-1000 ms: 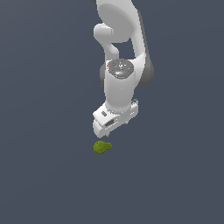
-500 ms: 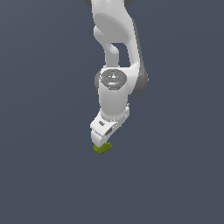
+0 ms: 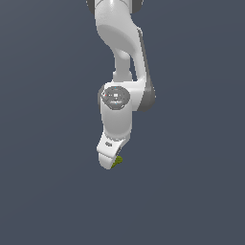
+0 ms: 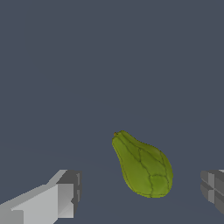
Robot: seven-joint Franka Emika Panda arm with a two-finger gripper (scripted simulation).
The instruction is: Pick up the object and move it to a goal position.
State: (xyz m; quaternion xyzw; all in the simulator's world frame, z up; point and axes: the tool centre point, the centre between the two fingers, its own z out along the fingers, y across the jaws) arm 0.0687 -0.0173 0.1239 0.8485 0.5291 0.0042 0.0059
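One object (image 4: 143, 165) — olive-green; one gripper (image 4: 140, 192), fingers (image 4: 65, 194) spread wide either side.

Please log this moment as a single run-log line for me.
phase: pre-grasp | claw: open, fingers either side of green object, no contact | object: on dark floor, mostly hidden in exterior view | goal: not visible

— How do we stand with the arm (image 3: 122, 57)?

— We hang almost straight down, the wrist (image 3: 116, 112) below the elbow and the gripper (image 3: 109, 160) lowest, tipped slightly toward the exterior view's left.

— And the fingers (image 4: 65, 192)?

— We see them spread wide apart in the wrist view, one at each side, with clear space between the pads and nothing touching either.
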